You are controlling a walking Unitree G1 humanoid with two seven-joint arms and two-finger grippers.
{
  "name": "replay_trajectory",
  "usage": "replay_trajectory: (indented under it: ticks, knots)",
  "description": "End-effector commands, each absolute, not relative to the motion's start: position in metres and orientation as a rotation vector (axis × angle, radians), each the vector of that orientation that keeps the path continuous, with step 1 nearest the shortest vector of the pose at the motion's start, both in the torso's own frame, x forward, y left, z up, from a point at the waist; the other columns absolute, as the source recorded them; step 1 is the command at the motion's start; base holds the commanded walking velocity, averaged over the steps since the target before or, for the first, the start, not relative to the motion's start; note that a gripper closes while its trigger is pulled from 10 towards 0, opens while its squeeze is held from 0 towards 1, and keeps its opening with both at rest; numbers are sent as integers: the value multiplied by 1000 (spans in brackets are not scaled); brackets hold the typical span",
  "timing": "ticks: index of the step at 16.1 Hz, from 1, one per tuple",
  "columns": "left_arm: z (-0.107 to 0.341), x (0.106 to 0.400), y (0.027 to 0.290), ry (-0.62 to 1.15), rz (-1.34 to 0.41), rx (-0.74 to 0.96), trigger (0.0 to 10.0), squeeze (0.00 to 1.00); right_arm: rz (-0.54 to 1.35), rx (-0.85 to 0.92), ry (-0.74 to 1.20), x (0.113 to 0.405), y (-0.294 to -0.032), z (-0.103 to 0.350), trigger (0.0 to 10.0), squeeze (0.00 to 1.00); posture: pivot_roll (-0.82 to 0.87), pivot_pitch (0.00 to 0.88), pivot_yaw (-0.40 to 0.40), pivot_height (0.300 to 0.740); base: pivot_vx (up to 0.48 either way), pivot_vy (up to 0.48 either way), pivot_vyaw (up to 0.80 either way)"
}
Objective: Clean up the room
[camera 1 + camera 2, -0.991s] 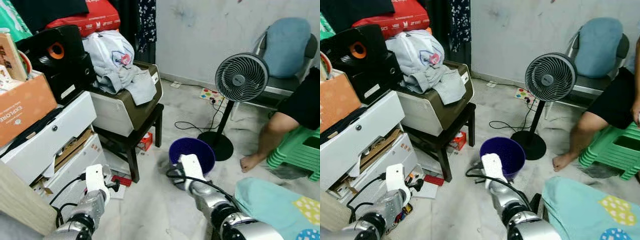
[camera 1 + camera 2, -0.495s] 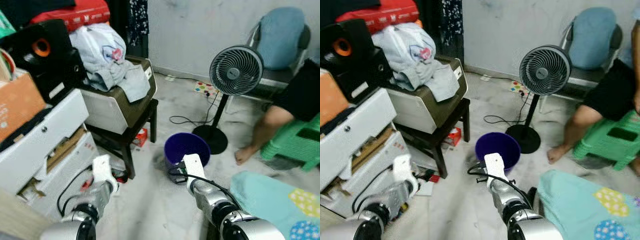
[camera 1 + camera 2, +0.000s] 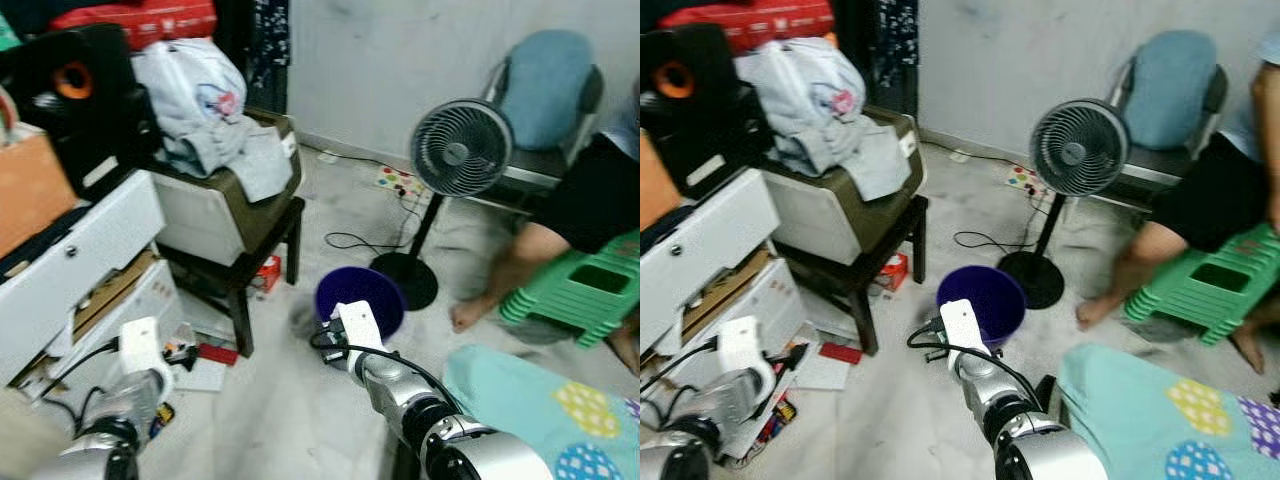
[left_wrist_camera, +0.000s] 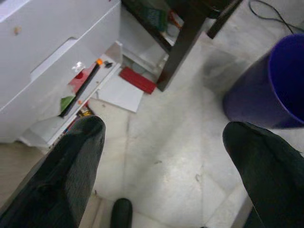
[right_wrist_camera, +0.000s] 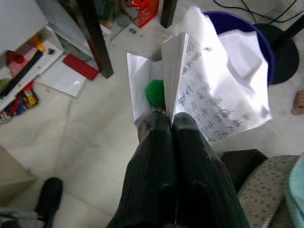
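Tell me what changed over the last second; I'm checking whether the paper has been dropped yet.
Mostly the camera swung, so the whole scene slid. The right gripper stays shut on the paper, beside the purple bin, not yet released. The left gripper stays open and empty, low by the white drawers. Fan, stool and seated person lie as before.

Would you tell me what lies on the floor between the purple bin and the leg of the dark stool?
Bare pale floor. In the left wrist view, nothing lies between the purple bin and the dark stool's leg; the red flat item lies on the leg's far side.
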State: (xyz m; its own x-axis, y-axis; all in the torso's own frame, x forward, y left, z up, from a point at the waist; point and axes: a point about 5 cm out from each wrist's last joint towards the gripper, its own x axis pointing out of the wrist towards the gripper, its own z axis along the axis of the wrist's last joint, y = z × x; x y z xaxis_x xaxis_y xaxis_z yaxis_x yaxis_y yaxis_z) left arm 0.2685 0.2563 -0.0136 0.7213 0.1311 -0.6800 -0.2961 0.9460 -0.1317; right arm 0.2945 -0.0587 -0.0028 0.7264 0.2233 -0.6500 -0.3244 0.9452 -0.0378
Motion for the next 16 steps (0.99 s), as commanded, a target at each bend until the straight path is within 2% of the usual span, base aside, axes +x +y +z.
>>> replay_trajectory:
  ticks: [1,2,3,4,6,7,10,12,16]
  knots:
    - [-17,258,269,745,292,-257,10000,0,353,-115,700,285,-34,-4,10000,0,36,0,-90,740,0,0,0]
    - [-15,266,261,752,231,-127,10000,0,305,-121,687,292,-47,-2,10000,0,25,0,-82,740,0,0,0]
    - [-13,270,256,751,201,-74,10000,0,290,-126,676,296,-52,0,10000,0,21,0,-77,740,0,0,0]
    - [-9,283,233,723,146,-82,10000,0,249,-171,643,306,-72,6,10000,0,11,0,-69,740,0,0,0]
    - [-7,293,203,709,72,-101,10000,0,185,-191,629,314,-97,10,10000,0,-17,0,-51,740,0,0,0]
    - [-8,298,175,708,10,-131,10000,0,115,-206,623,320,-122,13,10000,0,-36,0,-36,740,0,0,0]
    - [-7,301,134,712,-108,-113,10000,0,24,-226,613,324,-157,17,10000,0,-73,0,0,740,0,0,0]
    - [-5,302,119,709,-158,-84,10000,0,-5,-226,606,324,-168,19,10000,0,-95,0,23,740,0,0,0]
    - [-8,298,107,721,-187,-82,10000,0,-39,-284,623,313,-187,9,10000,0,-176,0,97,740,0,0,0]
